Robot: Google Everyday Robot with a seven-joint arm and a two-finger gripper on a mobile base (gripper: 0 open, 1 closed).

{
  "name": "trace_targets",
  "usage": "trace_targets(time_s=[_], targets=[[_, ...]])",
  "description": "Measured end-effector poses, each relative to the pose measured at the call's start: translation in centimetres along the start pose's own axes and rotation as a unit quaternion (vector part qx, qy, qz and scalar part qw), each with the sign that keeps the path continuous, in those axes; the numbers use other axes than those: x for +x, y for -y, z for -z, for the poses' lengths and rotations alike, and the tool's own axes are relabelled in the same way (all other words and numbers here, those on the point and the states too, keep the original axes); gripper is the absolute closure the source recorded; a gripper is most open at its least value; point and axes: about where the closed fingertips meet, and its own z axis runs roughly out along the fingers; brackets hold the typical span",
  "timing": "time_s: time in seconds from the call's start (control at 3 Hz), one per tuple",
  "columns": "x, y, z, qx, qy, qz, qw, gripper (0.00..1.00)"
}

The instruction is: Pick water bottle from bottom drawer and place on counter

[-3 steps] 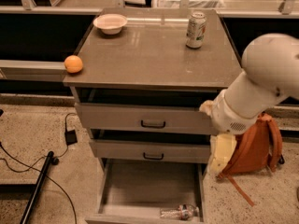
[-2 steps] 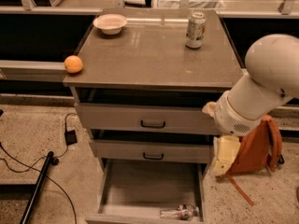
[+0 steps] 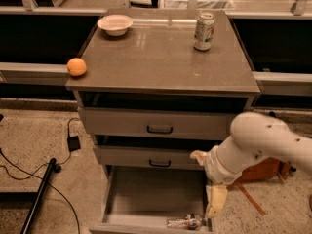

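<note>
The water bottle [image 3: 185, 222] lies on its side at the front right of the open bottom drawer [image 3: 148, 195]. My gripper [image 3: 214, 204] hangs from the white arm at the drawer's right side, pointing down, just above and right of the bottle. The counter [image 3: 161, 57] is the glossy grey-brown top of the cabinet, well above the gripper.
On the counter stand a green-and-white soda can [image 3: 204, 31] at the back right, a white bowl [image 3: 115, 24] at the back left and an orange [image 3: 76, 67] at the left edge. An orange-brown bag [image 3: 263, 172] lies on the floor right of the cabinet. Black cables [image 3: 44, 179] lie at left.
The arm has come down and forward, bringing the gripper from beside the middle drawer to the right side of the bottom drawer, close above the bottle.
</note>
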Motion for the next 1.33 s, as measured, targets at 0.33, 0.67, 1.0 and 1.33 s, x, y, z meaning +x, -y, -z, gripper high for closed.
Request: trace_targets(time_s=[0.33,0.67,1.0,1.33], targets=[[0.4,0.8,-1.7,0.012,0.011,0.004,0.9999,0.00],[2.5,1.6,-3.6,0.014,0.008,-0.001,0.9999,0.00],[8.0,1.9,-9.1,0.022,0.022,0.001,0.9995,0.00],[12.6,2.4,-14.7,0.017,0.091,0.024,0.9954,0.00]])
